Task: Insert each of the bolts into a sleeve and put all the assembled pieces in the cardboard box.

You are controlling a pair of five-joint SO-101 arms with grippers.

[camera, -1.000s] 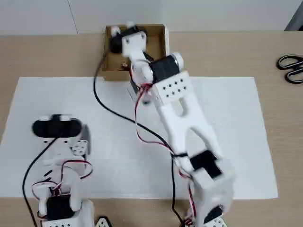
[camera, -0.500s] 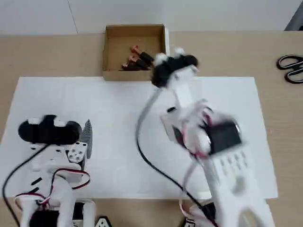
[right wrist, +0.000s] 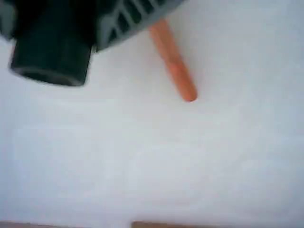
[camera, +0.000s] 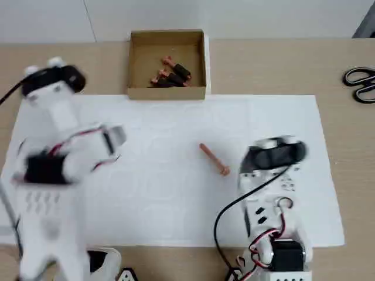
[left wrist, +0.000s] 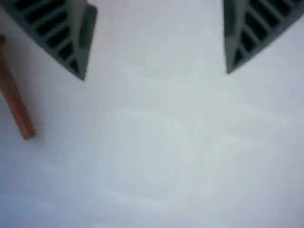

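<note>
Wooden table under white paper | cardboard box past its far edge holds assembled pieces | left gripper spread wide, empty, above paper | right gripper: we cannot tell | lone bolt lies flat just beside it

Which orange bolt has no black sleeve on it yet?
The bolt lying bare on the white paper, outside the cardboard box; the ones inside wear black sleeves.

This looks like a small robot lab. Two white plastic robot arms with red and black wires sit at a light brown wooden table. A big white paper sheet covers it. Black-handled metal scissors lie at the side.
</note>
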